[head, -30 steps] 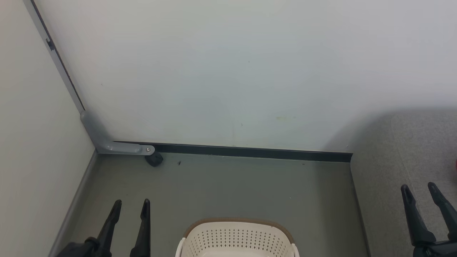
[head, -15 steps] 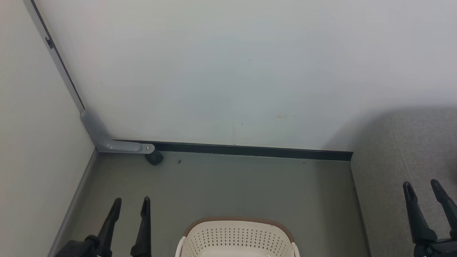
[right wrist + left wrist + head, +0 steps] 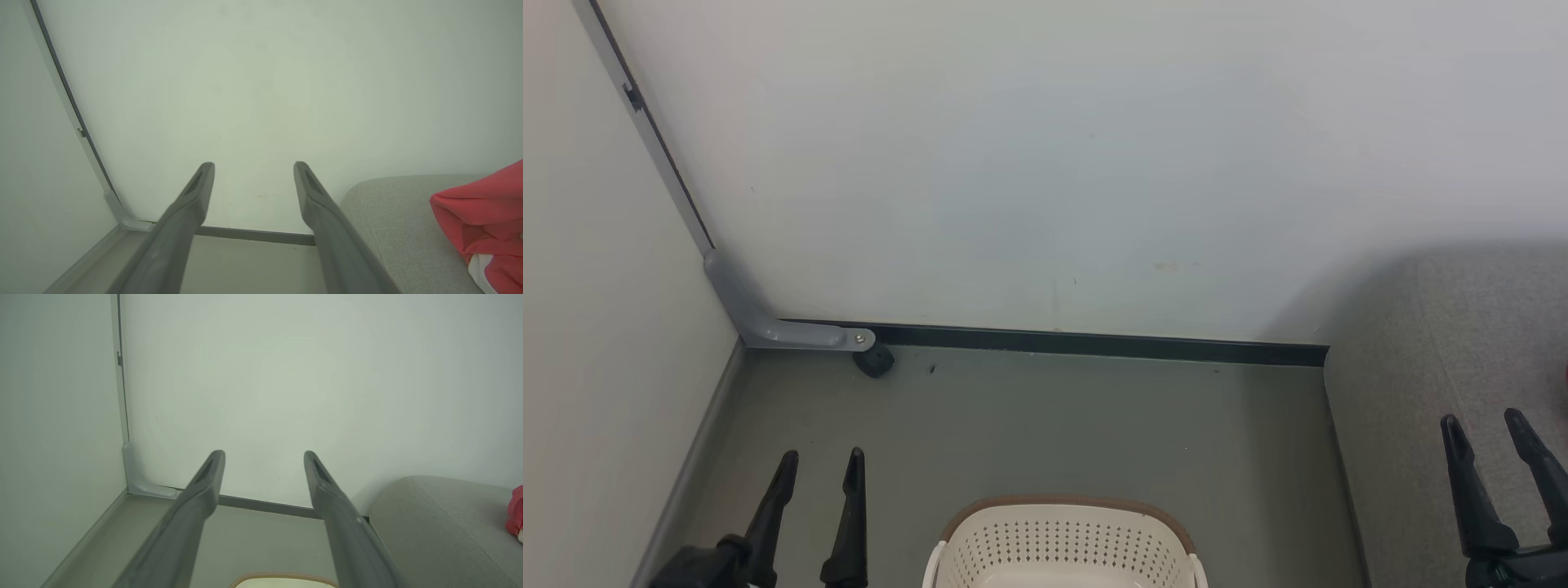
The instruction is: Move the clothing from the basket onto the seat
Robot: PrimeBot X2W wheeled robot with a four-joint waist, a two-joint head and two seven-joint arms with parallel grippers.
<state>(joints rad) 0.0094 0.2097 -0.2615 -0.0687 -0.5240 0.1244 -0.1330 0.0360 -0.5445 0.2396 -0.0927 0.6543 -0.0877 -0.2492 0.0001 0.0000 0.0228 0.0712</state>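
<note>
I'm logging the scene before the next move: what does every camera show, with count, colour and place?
basket: one, cream with a brown rim, on the floor between the tools.
seat: one, grey, right of the basket, against the far wall.
red garment: one, red with white showing beneath, lying on the seat.
floor: one, grey-green.
walls: two, pale, meeting in a corner at the left.
skirting strip: one, dark, along the foot of the far wall.
corner bracket: one, grey, low in the corner.
small black part: one, under the bracket's end.
left tool: one, dark, open, empty, lower left.
right tool: one, dark, open, empty, above the seat.
</note>
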